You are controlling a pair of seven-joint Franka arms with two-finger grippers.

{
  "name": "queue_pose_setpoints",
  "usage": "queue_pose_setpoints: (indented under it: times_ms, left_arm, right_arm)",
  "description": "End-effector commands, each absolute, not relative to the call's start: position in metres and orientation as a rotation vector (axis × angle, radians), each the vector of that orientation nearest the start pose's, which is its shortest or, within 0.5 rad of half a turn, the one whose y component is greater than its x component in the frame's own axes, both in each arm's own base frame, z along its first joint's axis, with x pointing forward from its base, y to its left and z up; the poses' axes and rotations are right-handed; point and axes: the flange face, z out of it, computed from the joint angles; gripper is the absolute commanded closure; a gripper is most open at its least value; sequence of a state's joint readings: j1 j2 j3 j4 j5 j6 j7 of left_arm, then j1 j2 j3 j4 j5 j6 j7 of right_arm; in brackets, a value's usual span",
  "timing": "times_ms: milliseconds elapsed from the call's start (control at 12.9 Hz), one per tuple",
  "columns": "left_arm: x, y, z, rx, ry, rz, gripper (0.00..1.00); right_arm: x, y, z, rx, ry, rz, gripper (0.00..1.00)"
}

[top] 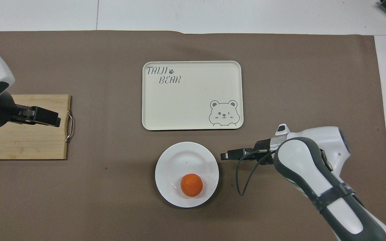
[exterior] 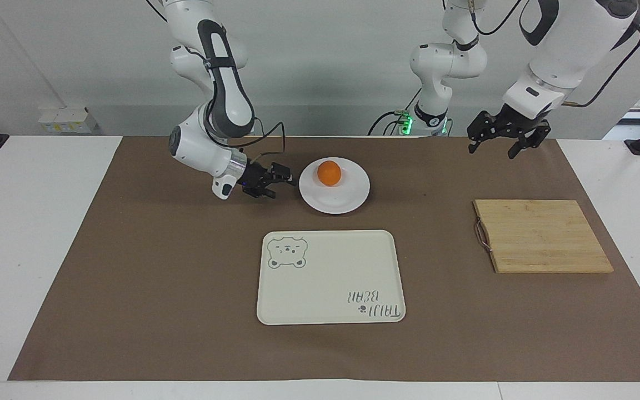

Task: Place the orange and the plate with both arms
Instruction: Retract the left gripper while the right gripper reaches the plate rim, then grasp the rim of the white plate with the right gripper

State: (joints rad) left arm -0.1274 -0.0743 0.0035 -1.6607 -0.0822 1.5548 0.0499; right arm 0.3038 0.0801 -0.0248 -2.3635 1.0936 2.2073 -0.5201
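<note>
Facing view first, from my remote station: a white table (exterior: 36,250) carries a large brown mat (exterior: 159,266) that covers most of its top. On that mat, largest of the loose things, I see a cream rectangular tray (exterior: 331,278) printed with a bear drawing and lettering; it lies farther from the robots than the plate. Next in size is a bamboo cutting board (exterior: 542,236) with a small metal handle, lying toward the left arm's end of the table.

Both arms are white and jointed. My right arm (exterior: 214,111) bends down low, and the right gripper (exterior: 285,179) sits just beside the plate's rim, on the side toward the right arm's end; its fingers stand spread and pinch nothing. No fingertip touches the rim. My left arm (exterior: 559,50) is raised, and the left gripper (exterior: 495,145) hangs in the air with its fingers spread, empty. In the overhead view the left gripper (top: 54,119) appears over the cutting board (top: 28,147).

The plate (exterior: 348,200), round and glossy white, rests on the mat nearer to the robots than the tray. The orange (exterior: 329,173) sits on the plate, off centre, toward the rim nearest the robots.
</note>
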Motion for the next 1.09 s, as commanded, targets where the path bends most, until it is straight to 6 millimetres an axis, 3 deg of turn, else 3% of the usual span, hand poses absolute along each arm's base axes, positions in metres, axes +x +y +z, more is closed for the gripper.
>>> queue_pose_setpoints:
  times_ms: [0,311,544,777,1010]
  left_arm:
    - [0.509,-0.053,0.634,-3.176,0.342,0.094,0.0]
    - [0.513,-0.026,0.645,-3.183,0.319,0.045,0.0]
    - [0.519,0.003,0.643,-3.196,0.261,0.035,0.0]
    - [0.53,0.013,0.648,-3.192,0.252,0.024,0.0]
    - [0.544,0.012,0.662,-3.183,0.248,0.004,0.0]
  right_arm:
    - [0.453,0.189,0.27,-2.306,0.023,0.124,0.05]
    - [0.438,0.203,0.264,-2.32,0.004,0.144,0.29]
    - [0.425,0.213,0.254,-2.362,0.002,0.152,0.31]
    - [0.419,0.227,0.254,-2.391,0.027,0.153,0.33]
    - [0.412,0.239,0.254,-2.405,0.059,0.175,0.45]
